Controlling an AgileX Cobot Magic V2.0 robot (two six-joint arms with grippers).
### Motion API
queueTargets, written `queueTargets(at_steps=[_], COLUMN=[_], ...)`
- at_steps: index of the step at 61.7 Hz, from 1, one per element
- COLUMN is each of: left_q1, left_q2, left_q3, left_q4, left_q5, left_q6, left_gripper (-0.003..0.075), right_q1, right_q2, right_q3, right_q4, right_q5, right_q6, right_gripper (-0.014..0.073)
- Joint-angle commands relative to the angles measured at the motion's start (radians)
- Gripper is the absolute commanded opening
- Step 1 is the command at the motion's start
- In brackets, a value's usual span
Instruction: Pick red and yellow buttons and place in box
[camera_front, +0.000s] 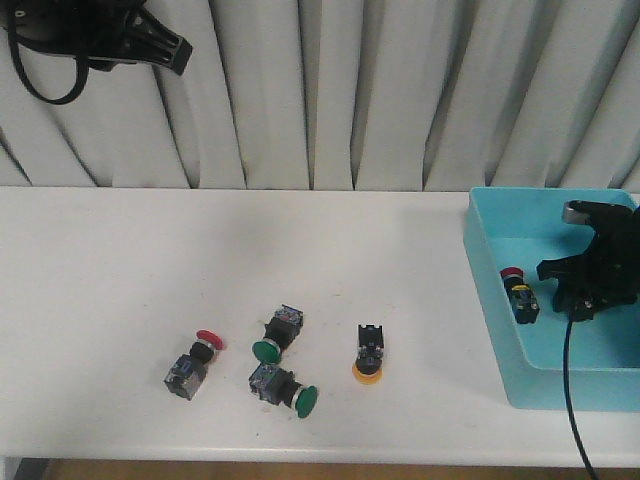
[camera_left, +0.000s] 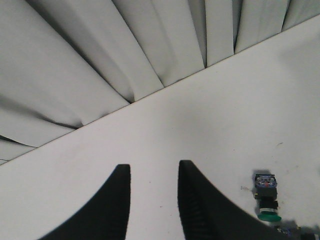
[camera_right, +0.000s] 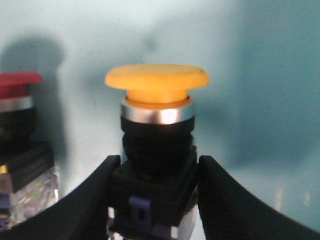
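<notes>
Over the box (camera_front: 490, 300) my right end effector (camera_front: 590, 295) hangs low inside the walls, fingers (camera_right: 90, 200) closed on the black body of a yellow button (camera_right: 157, 80); the wrist view shows the cap pointing away from the fingers toward blue plastic. I cannot tell whether it touches the floor yet, so I judge this one mid-drop, not delivered.

Already in the box: a red button (camera_front: 512, 272) lying near the left wall, beside the end effector. Something black with a yellow spot (camera_front: 522, 296) lies just below it; too small to tell whether it is a separate button.

Left of the box, well apart on the desk (camera_front: 100, 260), four buttons remain:
- red-capped one (camera_front: 197, 358), farthest from the box
- yellow-capped one (camera_front: 368, 352), nearest the box, cap toward the desk's front edge
- two green ones (camera_front: 276, 334) (camera_front: 282, 386) between them; not mine to move

Left end effector (camera_left: 152, 200) sits high above the desk, far from the box, fingers parted with a narrow gap, holding nothing.

Tally, as I read it: one red in, one yellow in hand, one red and one yellow left. Roughly halfway.
</notes>
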Motion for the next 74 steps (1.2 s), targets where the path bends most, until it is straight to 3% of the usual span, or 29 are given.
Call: queueTargets(at_steps=[1, 16, 26, 36, 45, 59, 68, 74], left_q1=[0.002, 0.002, 0.002, 0.002, 0.002, 0.002, 0.002, 0.002], left_q2=[-0.038, -0.038, -0.038, -0.038, -0.038, -0.034, -0.026, -0.026], left_q3=[-0.03, -0.03, -0.03, -0.03, -0.03, -0.03, -0.03, -0.03], left_q4=[0.028, 0.027, 0.028, 0.028, 0.03, 0.031, 0.03, 0.031], left_q5=[-0.044, -0.037, -0.037, -0.04, -0.05, -0.086, -0.132, -0.173], left_q6=[-0.011, -0.011, -0.011, -0.011, -0.008, -0.008, -0.008, -0.007], left_gripper=[0.0237, 0.0237, 0.0237, 0.0237, 0.0237, 0.0237, 0.0237, 0.0229], right_q1=[-0.005, -0.005, -0.005, -0.005, -0.005, -0.005, -0.004, 0.051], right_q2=[-0.055, -0.062, -0.132, -0.296, -0.471, -0.828, -1.118, -1.288], right_q3=[-0.037, -0.047, -0.076, -0.095, -0.094, -0.083, 0.036, 0.186], right_q4=[0.016, 0.012, 0.036, 0.139, 0.311, 0.56, 0.622, 0.588], right_q5=[0.018, 0.029, 0.026, 0.018, 0.042, 0.109, 0.001, -0.134], right_q6=[-0.006, -0.022, -0.02, -0.081, -0.134, -0.323, -0.36, -0.394], right_gripper=[0.0139, 0.0471, 0.0519, 0.0482, 0.0431, 0.0262, 0.0124, 0.003])
